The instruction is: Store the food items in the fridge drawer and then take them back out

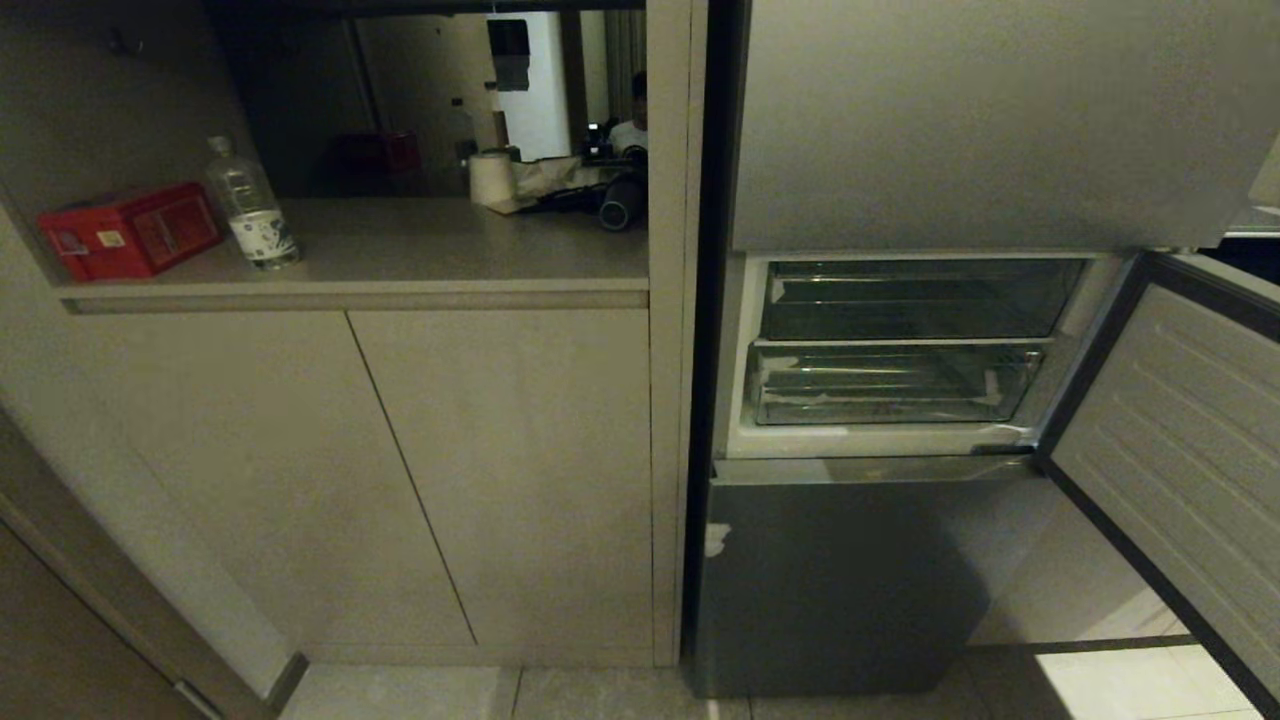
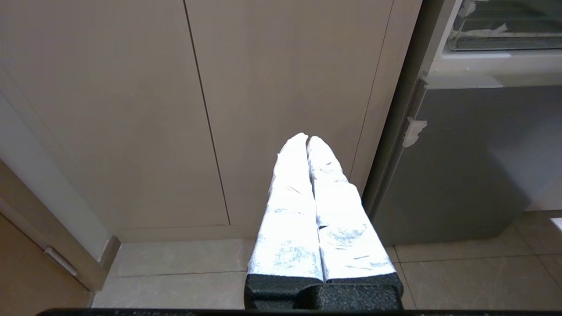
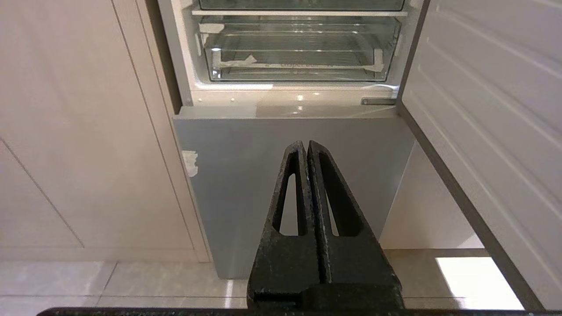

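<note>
In front of you, in the head view, the fridge stands with its middle door (image 1: 1180, 470) swung open to the right, and inside the open compartment sit two clear bins, one above the other. The lower one is the fridge drawer (image 1: 890, 385) — pushed in, ribbed floor showing through its clear front lip, strips of pale tape at both front corners. You can see nothing lying in it, and the shallower upper bin (image 1: 915, 300) looks bare too. No food items show in any view.

To the left of the fridge you have a cabinet with two closed doors (image 1: 400, 470) and a tabletop (image 1: 430, 245) above them. Near the tabletop's left edge a red box (image 1: 128, 230) lies with a plastic water bottle (image 1: 250, 205) upright just beside it, on its right. Toward the back right corner there is a pale roll (image 1: 491, 178) and a dark cylinder (image 1: 622, 203) on its side.

Neither arm shows in the head view. From the left wrist view, your left claw (image 2: 307, 138) has its white-wrapped fingers (image 2: 290, 206) pressed together, holding nothing, pointing at the cabinet doors above the tiled floor (image 2: 184, 272). From the right wrist view, your right claw (image 3: 306, 143) is likewise closed tight and empty — aimed at the grey lower fridge door (image 3: 246, 175), with the drawer beyond it, well apart.
</note>
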